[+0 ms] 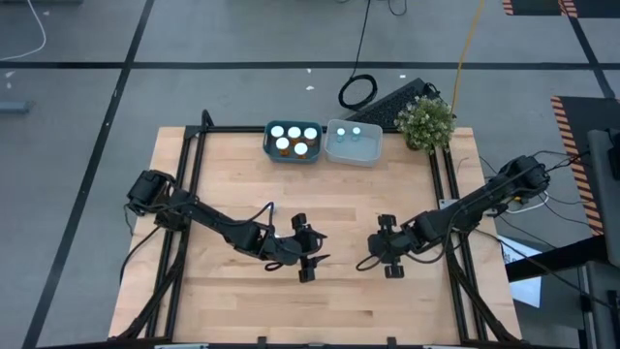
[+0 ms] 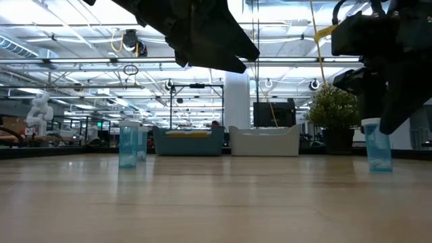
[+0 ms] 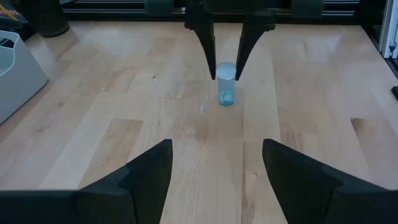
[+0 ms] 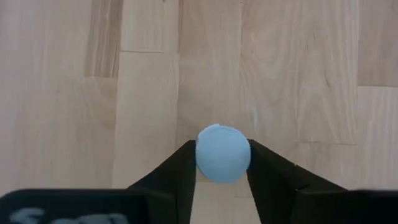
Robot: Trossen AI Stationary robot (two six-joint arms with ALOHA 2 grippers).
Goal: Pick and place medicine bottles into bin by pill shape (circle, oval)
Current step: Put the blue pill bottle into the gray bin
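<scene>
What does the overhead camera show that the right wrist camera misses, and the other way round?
Only the high view: the left gripper, the blue bin of white-capped orange bottles, the clear bin with two pale-blue bottles, and a potted plant. Only the right wrist view: the gripped bottle, its round pale-blue cap pinched in the right gripper. Both: that gripper and the wooden table.
</scene>
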